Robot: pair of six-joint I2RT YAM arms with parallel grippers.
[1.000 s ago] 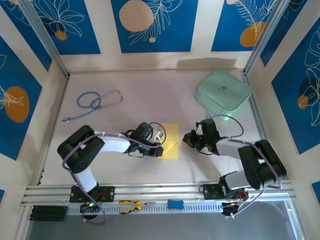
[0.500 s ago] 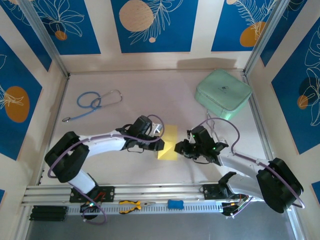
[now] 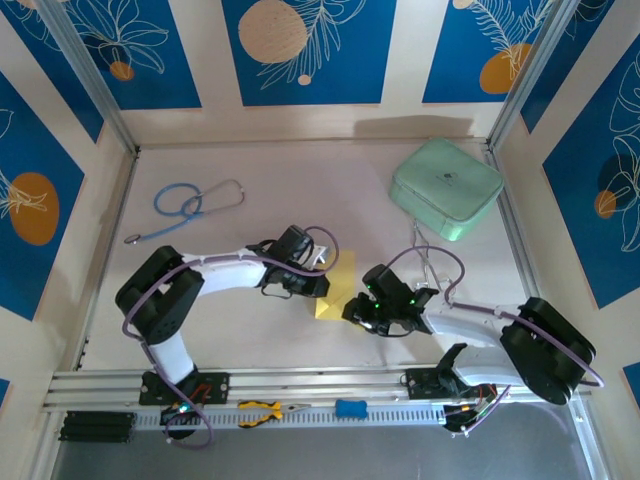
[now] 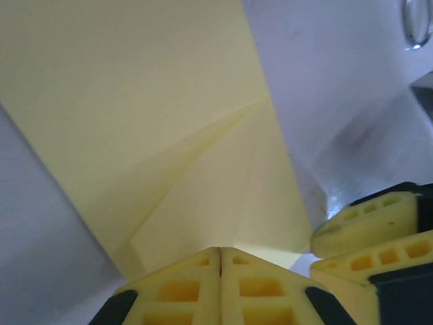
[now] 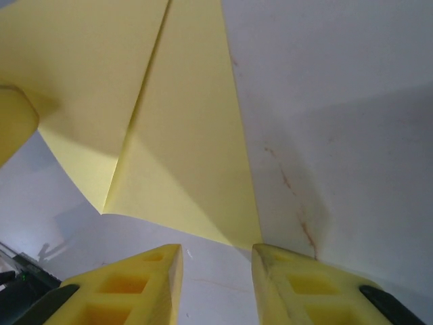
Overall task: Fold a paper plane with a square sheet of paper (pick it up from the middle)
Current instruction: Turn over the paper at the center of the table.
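Note:
The square sheet of paper [image 3: 339, 278] lies mid-table, pale yellow and partly folded, with flaps creased toward a point. In the left wrist view the paper [image 4: 135, 101] spreads just past my left gripper [image 4: 220, 252], whose jaws are shut tip to tip at the paper's near edge. I cannot tell whether any paper is pinched between them. My left gripper [image 3: 322, 285] sits at the sheet's left side. My right gripper [image 5: 216, 252] stands open, and the paper's pointed corner [image 5: 243, 240] lies just ahead of its fingers. It [image 3: 352, 308] sits at the sheet's lower right corner.
A mint-green case [image 3: 446, 187] sits at the back right, and a blue stethoscope [image 3: 190, 205] at the back left. Yellow-handled pliers [image 3: 262, 410] and a small blue object [image 3: 350, 408] lie on the front rail. Metal frame posts line both sides.
My right arm swung left to the paper's lower right corner and its jaws opened. My left gripper shifted slightly at the sheet's left side and is shut again.

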